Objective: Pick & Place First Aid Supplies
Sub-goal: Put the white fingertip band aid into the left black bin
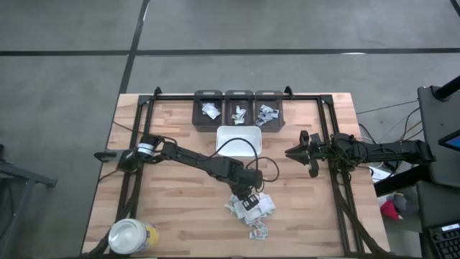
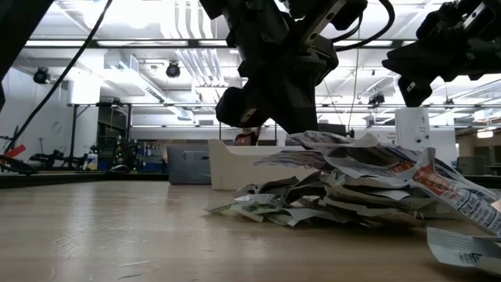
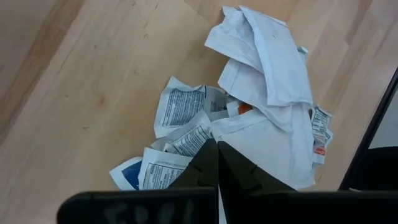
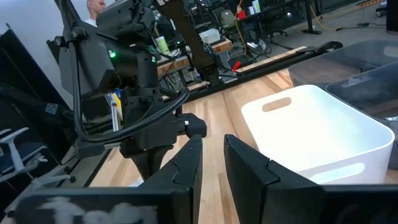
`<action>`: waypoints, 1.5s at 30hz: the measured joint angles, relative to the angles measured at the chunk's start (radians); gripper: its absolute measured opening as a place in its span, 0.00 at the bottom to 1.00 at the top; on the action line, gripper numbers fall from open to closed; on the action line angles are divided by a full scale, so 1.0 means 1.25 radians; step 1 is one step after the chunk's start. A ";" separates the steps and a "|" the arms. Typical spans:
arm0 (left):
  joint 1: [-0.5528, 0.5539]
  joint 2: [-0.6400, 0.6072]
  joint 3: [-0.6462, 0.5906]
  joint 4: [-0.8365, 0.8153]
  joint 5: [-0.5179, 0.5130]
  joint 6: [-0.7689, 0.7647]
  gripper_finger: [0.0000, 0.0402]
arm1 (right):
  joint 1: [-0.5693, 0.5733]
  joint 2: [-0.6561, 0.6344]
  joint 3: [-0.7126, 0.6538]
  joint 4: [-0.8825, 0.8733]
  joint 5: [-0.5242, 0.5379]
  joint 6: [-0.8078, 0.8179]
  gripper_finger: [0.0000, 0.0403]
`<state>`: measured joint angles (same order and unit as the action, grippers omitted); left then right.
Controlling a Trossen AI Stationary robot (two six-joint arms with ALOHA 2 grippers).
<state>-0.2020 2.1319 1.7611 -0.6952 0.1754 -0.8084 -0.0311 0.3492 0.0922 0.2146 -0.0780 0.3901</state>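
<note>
I have the left gripper [image 1: 251, 196] directly over the first aid supplies [image 1: 250, 208], fingers pressed together, with nothing visibly caught between them. The pile lies on the table [image 1: 180, 208], near the white tray [image 1: 239, 138] and well short of it. The right gripper [image 1: 296, 152] waits beside the tray, jaws slightly apart, empty. Risk: the overlapping packets may lift as a clump, or closed tips may scatter them.
</note>
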 joint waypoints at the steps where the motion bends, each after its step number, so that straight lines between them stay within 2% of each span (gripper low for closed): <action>1: 0.000 0.000 0.000 0.000 0.000 0.001 0.00 | 0.000 0.000 0.000 0.000 0.000 0.000 0.16; 6: 0.000 0.000 0.000 0.000 0.003 0.002 0.01 | 0.000 0.000 0.000 0.000 0.000 0.000 0.18; 14: 0.003 0.001 0.000 0.000 -0.001 -0.007 0.19 | 0.000 0.000 0.000 0.000 0.000 0.000 0.21; 19: 0.009 0.003 0.000 -0.001 -0.001 -0.007 0.26 | 0.000 0.000 0.000 0.000 0.000 0.000 0.20; 31: 0.011 0.035 -0.001 -0.001 0.026 -0.020 0.27 | 0.000 0.000 0.000 0.000 0.000 0.000 0.16; 45: 0.015 0.033 0.002 0.000 0.073 -0.024 0.27 | 0.000 0.000 0.000 0.000 0.000 0.000 0.19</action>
<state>-0.1833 2.1727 1.7641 -0.6952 0.2668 -0.8379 -0.0311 0.3492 0.0922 0.2146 -0.0776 0.3901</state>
